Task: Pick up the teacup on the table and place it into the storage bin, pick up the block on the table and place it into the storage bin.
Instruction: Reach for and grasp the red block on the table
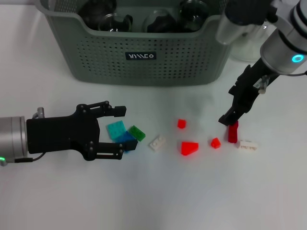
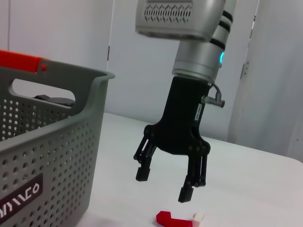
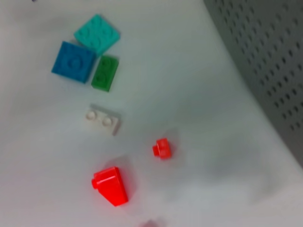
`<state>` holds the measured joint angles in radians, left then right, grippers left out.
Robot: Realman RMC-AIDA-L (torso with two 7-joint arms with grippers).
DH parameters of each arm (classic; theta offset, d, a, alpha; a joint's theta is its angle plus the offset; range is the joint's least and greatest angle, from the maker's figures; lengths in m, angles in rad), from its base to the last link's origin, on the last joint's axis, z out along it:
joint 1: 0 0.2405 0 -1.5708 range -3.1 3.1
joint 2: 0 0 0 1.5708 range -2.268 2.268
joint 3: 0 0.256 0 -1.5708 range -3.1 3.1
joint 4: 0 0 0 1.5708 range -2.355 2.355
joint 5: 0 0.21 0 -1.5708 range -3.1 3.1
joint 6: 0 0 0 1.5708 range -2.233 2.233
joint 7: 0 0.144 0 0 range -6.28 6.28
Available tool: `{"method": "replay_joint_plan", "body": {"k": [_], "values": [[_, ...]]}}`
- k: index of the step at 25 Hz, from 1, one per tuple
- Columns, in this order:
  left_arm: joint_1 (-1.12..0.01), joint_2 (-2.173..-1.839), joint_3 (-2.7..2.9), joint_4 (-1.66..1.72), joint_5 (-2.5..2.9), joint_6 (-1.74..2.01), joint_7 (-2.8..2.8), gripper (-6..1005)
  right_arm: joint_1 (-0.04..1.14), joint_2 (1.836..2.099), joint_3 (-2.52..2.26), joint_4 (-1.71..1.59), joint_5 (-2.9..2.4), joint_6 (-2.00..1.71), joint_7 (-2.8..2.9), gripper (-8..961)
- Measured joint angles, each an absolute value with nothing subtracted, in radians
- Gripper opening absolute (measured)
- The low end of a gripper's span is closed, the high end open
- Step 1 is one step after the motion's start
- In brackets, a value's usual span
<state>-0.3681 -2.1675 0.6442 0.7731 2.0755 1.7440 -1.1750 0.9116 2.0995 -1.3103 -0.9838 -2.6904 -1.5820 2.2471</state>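
right gripper (image 1: 229,120) sits at right of the head frame, jaws apart, tips just above the long red block (image 1: 233,132). the left wrist view confirms it: both fingers spread, nothing held, red block on the table below them. judging by that, it's lining up the block pick.

left gripper (image 1: 115,132) lies low at left of the frame, jaws apart and empty, straddling the teal block (image 1: 115,130) and blue block (image 1: 125,140); green block (image 1: 136,132) is just beside its tips. looks idle.

storage bin (image 1: 144,57) fills the upper centre of the frame, dark glassware already inside it. no teacup visible on the table (image 1: 158,191), so the cup step may be done; can't confirm what's in the bin.

risks from here:
- long red block is narrow and lies flat; an off-centre close could pop it out sideways.
- white block (image 1: 248,144) lies just beside it at lower right, small red block (image 1: 215,143) near on the left; the descending fingers could clip either one.
- red wedge (image 1: 189,147), red stud block (image 1: 181,123) and white plate (image 1: 157,142) are scattered mid-frame, clear of this grasp.
- bin wall is tall; a low carry would hit the rim.
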Motion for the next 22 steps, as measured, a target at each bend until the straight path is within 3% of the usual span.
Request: {"method": "replay_joint_plan", "body": {"k": [4,22], "values": [[-0.367,-2.167,0.644,0.772,2.075,1.738,-1.175,860,0.912,2.100,-1.332,-0.947,-2.708,-1.543,2.255,920],[-0.367,-2.168,0.644,0.750,2.075,1.728,-1.165,860,0.920,2.103,-1.381,-0.852,-2.711,-1.515,2.256,920]]}}
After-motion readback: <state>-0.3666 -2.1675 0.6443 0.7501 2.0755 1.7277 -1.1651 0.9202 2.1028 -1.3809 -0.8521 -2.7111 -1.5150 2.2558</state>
